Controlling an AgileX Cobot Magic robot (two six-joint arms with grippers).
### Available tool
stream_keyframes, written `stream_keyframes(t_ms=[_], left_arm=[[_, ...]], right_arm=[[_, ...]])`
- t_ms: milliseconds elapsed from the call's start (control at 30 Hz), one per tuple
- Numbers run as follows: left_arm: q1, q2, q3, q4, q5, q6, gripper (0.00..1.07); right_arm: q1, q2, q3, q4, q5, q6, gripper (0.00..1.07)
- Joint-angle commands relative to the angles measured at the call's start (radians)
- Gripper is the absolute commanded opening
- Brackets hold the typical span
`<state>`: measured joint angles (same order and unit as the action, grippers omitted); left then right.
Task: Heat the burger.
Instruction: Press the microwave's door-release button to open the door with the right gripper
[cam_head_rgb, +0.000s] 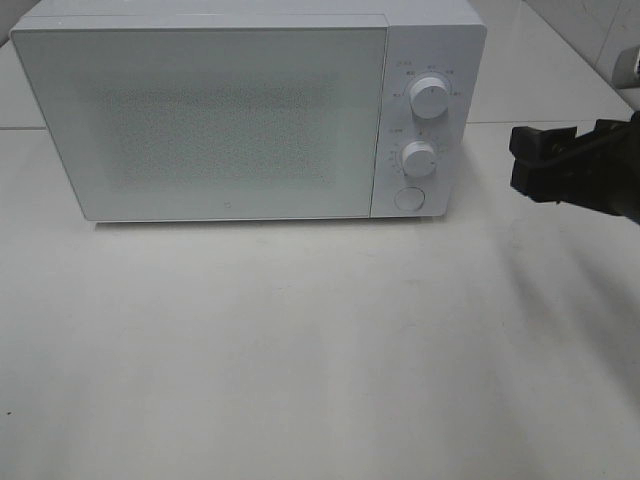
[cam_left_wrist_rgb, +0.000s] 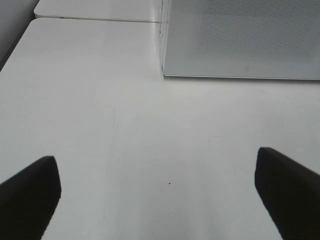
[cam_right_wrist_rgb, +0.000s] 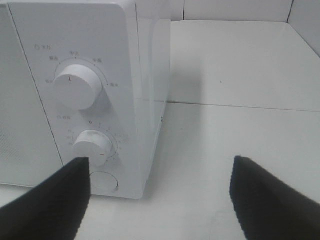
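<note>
Although the burger is the thing to be heated, no view shows it, so I cannot tell where it is. It may be behind the microwave door, but the pictures do not decide this.

The microwave (cam_head_rgb: 230, 120) is white and stands on the white table (cam_head_rgb: 300, 350), at the far side of it in the high view. Its door (cam_head_rgb: 200, 120) is closed flat against the body. The door has a pattern of fine dots on the front, and nothing can be seen through it. To the right of the door is the control panel with the upper knob (cam_head_rgb: 429, 96), the lower knob (cam_head_rgb: 419, 158) and, under them, a round button (cam_head_rgb: 409, 198).

The right gripper (cam_head_rgb: 530, 160) hangs above the table at the right side of the microwave, apart from it, and points towards the control panel. In its wrist view the two black fingers (cam_right_wrist_rgb: 50, 205) stand wide from each other, and between them is only the table and the corner of the microwave; it holds nothing.

The left gripper (cam_left_wrist_rgb: 155, 155) does not appear in the high view. Its own wrist view shows it over the bare table in front of the lower left corner of the microwave. Its jaws are spread fully apart and it holds nothing.
</note>
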<state>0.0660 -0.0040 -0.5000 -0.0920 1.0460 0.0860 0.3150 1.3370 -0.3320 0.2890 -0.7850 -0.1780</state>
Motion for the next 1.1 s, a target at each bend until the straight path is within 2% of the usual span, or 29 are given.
stream_keyframes(t_ms=[33,67,133,167,233,267,333,367,433,467,500,567,600,800,1100], left_arm=[[0.001,-0.021,0.003,-0.006,-0.008,-0.006,0.98],[0.001,-0.021,0.003,-0.006,-0.008,-0.006,0.98],[0.001,-0.021,0.003,-0.006,-0.008,-0.006,0.98],[0.001,-0.021,0.003,-0.006,-0.008,-0.006,0.98],[0.001,-0.021,0.003,-0.006,-0.008,-0.006,0.98],[0.001,-0.021,0.003,-0.006,-0.008,-0.006,0.98],[0.001,-0.021,0.003,-0.006,-0.008,-0.006,0.98],[0.001,-0.021,0.003,-0.006,-0.008,-0.006,0.98],[0.001,-0.021,0.003,-0.006,-0.008,-0.006,0.98],[0.001,-0.021,0.003,-0.006,-0.008,-0.006,0.98],[0.001,-0.021,0.003,-0.006,-0.008,-0.006,0.98],[0.001,-0.021,0.003,-0.006,-0.008,-0.006,0.98],[0.001,-0.021,0.003,-0.006,-0.008,-0.006,0.98],[0.001,-0.021,0.003,-0.006,-0.008,-0.006,0.98],[0.001,-0.021,0.003,-0.006,-0.008,-0.006,0.98]], right_arm=[[0.076,0.043,0.023,0.147,-0.13,-0.102,0.76],[0.076,0.043,0.023,0.147,-0.13,-0.102,0.76],[0.15,0.08,0.028,0.244,-0.193,-0.15,0.76],[0.15,0.08,0.028,0.244,-0.193,-0.15,0.76],[0.23,0.121,0.028,0.311,-0.259,-0.184,0.76],[0.23,0.121,0.028,0.311,-0.259,-0.184,0.76],[0.298,0.162,0.027,0.377,-0.316,-0.183,0.76],[0.298,0.162,0.027,0.377,-0.316,-0.183,0.76],[0.363,0.206,0.026,0.453,-0.366,-0.183,0.76],[0.363,0.206,0.026,0.453,-0.366,-0.183,0.76],[0.408,0.232,0.026,0.494,-0.391,-0.183,0.76],[0.425,0.243,0.026,0.51,-0.402,-0.182,0.76],[0.462,0.268,0.026,0.539,-0.414,-0.175,0.76],[0.527,0.333,0.014,0.583,-0.417,-0.174,0.76],[0.53,0.389,-0.014,0.579,-0.407,-0.093,0.76]])
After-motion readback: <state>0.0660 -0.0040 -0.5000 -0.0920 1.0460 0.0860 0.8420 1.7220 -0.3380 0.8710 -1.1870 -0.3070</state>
